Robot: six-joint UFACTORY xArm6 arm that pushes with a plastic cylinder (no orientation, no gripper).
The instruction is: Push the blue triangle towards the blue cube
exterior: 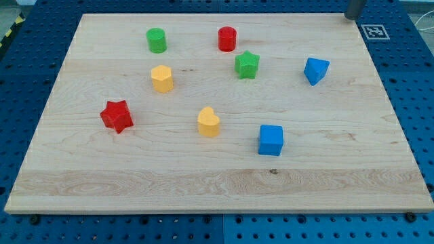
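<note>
Board (224, 183): a pale wooden board is laid over a blue pegboard table (20, 81), and most of the view is filled by it.
Marker (374, 31): a small black-and-white square tag is stuck on the table just off the board's top right corner.
Rod (354, 8): only a dark grey stub is seen at the view's top edge, right of centre, over the board's top right corner. My tip can't really be made out, so how it sits can't be told; it's well apart from every block anyway.
Blue cube (271, 140): found low and right of centre.
Blue triangle (315, 70): parked up and to the right of the cube, well apart from it, with only bare wood seen between the two.
Red star (116, 116): placed at the view's left.
Green star (247, 65): left of the triangle, off the line to the cube.
Yellow heart (209, 122): left of the cube, near it.
Yellow hexagon (162, 78): seen up and left of the heart.
Green cylinder (156, 40): near the top, left side.
Red cylinder (227, 38): near the top, just above the green star.
</note>
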